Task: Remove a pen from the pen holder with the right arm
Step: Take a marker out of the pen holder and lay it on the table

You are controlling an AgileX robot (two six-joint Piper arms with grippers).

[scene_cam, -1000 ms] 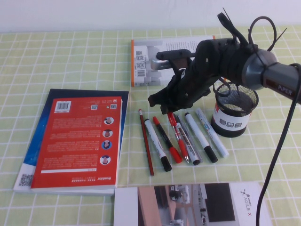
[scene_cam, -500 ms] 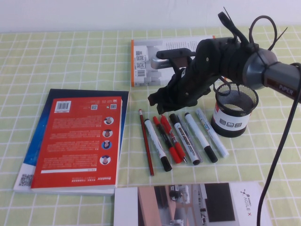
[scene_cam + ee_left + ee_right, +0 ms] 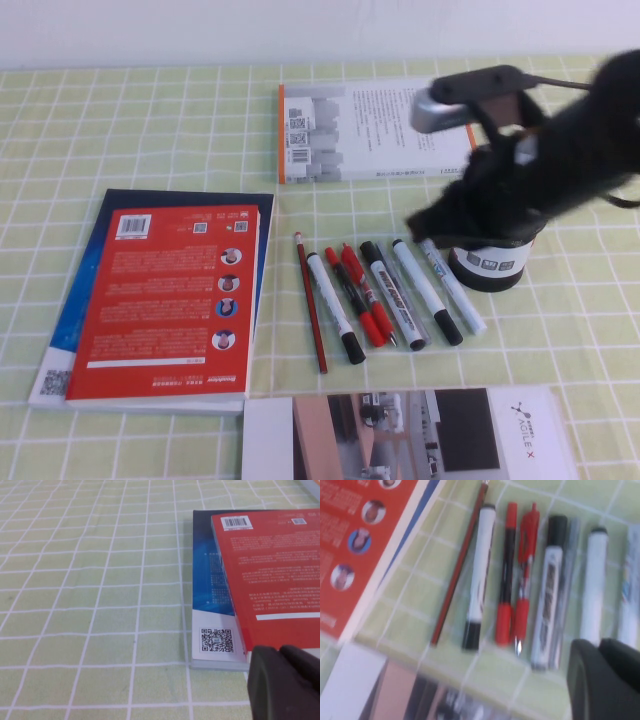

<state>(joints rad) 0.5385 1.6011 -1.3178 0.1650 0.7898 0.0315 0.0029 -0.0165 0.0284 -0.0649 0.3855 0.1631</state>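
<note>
**Right hand pressed together over the pen holder, pens lying on the bench.**

The right hand shows as a dark blur just above the holder's left rim, between the bench's middle and its right edge, and it hides the holder's mouth. The pens lie side by side in a row just left of the holder, with a red pencil at the row's left end. A red book lies on a blue book toward the left edge, a white book toward the far edge and a brochure at the near edge. The left hand hovers by the near edge of the book stack; its state cannot be told.
</note>
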